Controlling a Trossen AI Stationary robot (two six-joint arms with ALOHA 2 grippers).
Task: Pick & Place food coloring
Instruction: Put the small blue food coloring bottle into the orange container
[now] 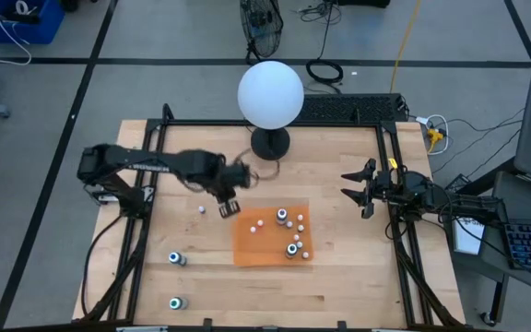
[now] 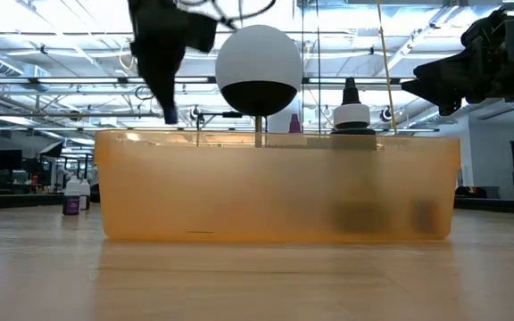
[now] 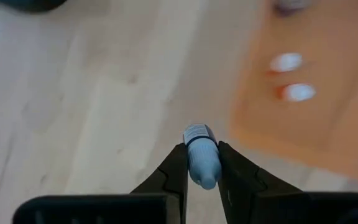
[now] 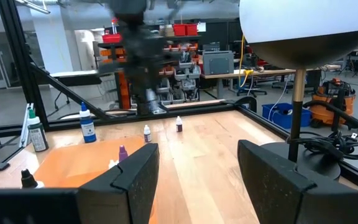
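Note:
My left gripper [image 1: 228, 206] hovers over the wood just off the left edge of the orange mat [image 1: 247, 247], shut on a small pale blue dropper bottle [image 3: 202, 163]. Several white-capped bottles [image 1: 291, 247] stand on the mat. A tiny one [image 1: 201, 209] and two bigger ones [image 1: 177, 259] [image 1: 175, 302] stand on the bare wood to its left. My right gripper [image 1: 359, 190] waits open near the table's right edge, touching nothing. In the low view my left gripper [image 2: 169, 109] hangs above the table. My left gripper pinches the pale blue bottle between its two fingers [image 3: 176, 167], one on each side of the body. The bottle lies along the fingers, and its banded end [image 3: 197, 134] sticks out past the fingertips. The fingers point down at a slant, and the bottle is lifted clear of the table.
A big white globe lamp [image 1: 270, 95] on a black base stands at the far edge, just beyond the mat. Black frame rails [image 1: 397, 231] run along the left and right sides of the table. Bare wood [image 1: 247, 295] lies toward the near edge.

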